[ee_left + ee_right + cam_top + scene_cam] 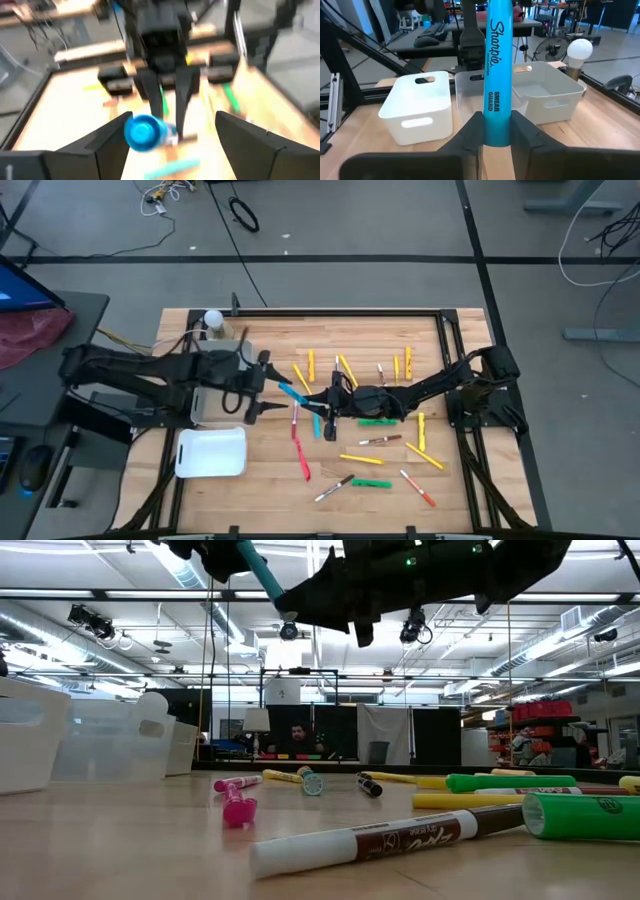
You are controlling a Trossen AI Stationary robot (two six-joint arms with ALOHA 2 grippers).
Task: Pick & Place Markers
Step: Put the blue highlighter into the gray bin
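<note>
While the right gripper (496,131) hangs above the table clamped on the light blue marker (497,70), that marker points from its fingers toward the left gripper (172,137), whose fingers stand wide apart round its far end, with white bins (420,105) just behind.

One light blue marker (496,75), printed "Sharpie" along its barrel, is raised above the table, clamped at one end between two dark fingers (470,131), its free end pointing toward the white bins. The other markers (360,442) lie flat and scattered over the wooden tabletop: several yellow, two green (377,421), a few red, another light blue, and white or brown ones with dark ends. In the low view a white-and-brown marker (385,837) lies nearest, beside a green one (580,814).
</note>
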